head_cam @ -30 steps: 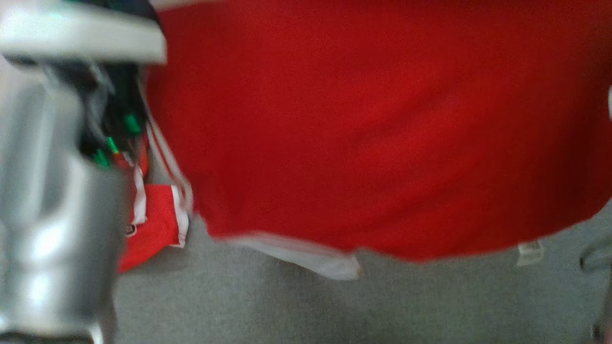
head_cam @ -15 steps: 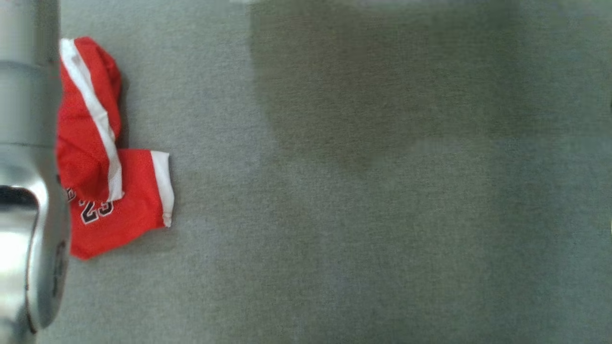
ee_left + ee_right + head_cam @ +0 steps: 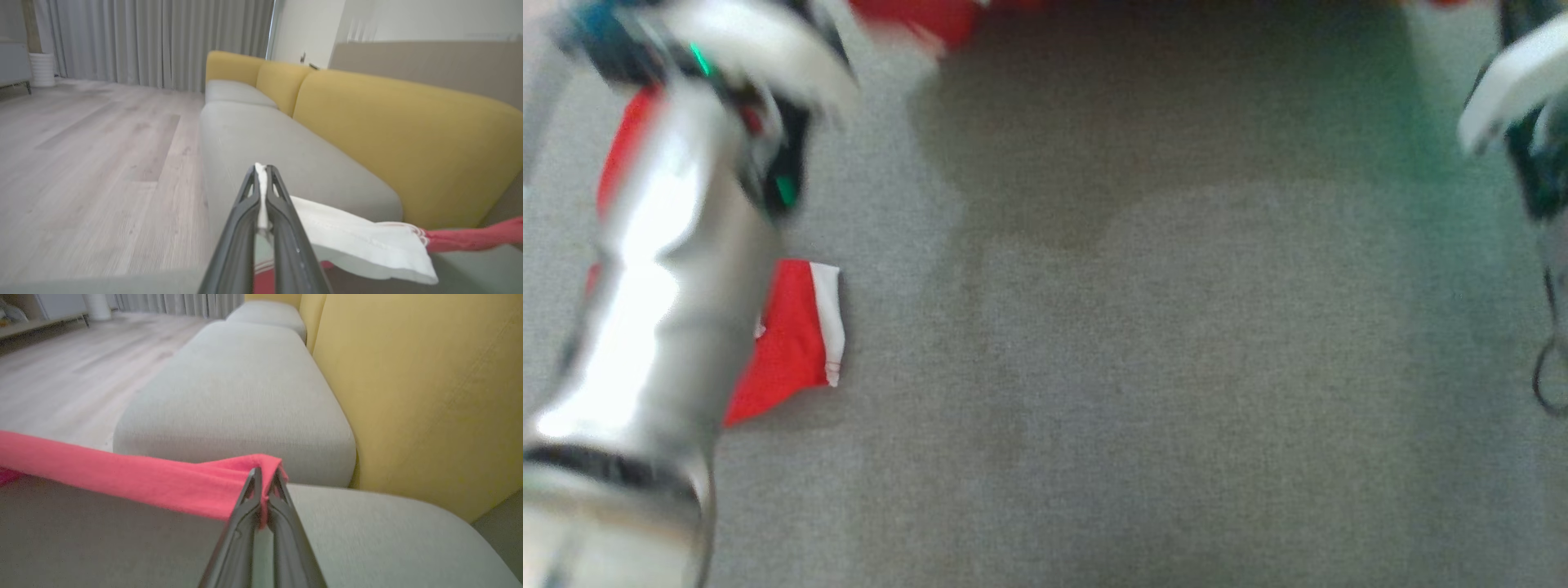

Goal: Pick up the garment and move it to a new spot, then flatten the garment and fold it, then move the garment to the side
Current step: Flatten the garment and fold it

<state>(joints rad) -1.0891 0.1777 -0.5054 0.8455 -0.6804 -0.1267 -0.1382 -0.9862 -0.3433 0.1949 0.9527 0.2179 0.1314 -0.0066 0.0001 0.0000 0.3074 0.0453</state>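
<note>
The garment is red with white sleeves, and both grippers hold it up above the grey sofa seat [image 3: 1135, 367]. In the left wrist view my left gripper [image 3: 263, 169] is shut on the white sleeve [image 3: 359, 241], and red cloth [image 3: 470, 239] trails off to the right. In the right wrist view my right gripper [image 3: 265, 473] is shut on a red edge of the garment [image 3: 122, 473], which stretches taut to the left. In the head view a blurred strip of the garment [image 3: 915, 16] runs along the top edge between the two wrists.
A second red piece with white trim [image 3: 796, 343] lies on the seat at the left, partly behind my pale left forearm [image 3: 662, 310]. The yellow sofa backrest [image 3: 408, 134] rises beyond the cushions. Wooden floor [image 3: 81, 163] lies beside the sofa.
A second ago the red garment covered the upper head view; half a second ago it was out of it. Now its edge shows along the top, with both wrists blurred by motion.
</note>
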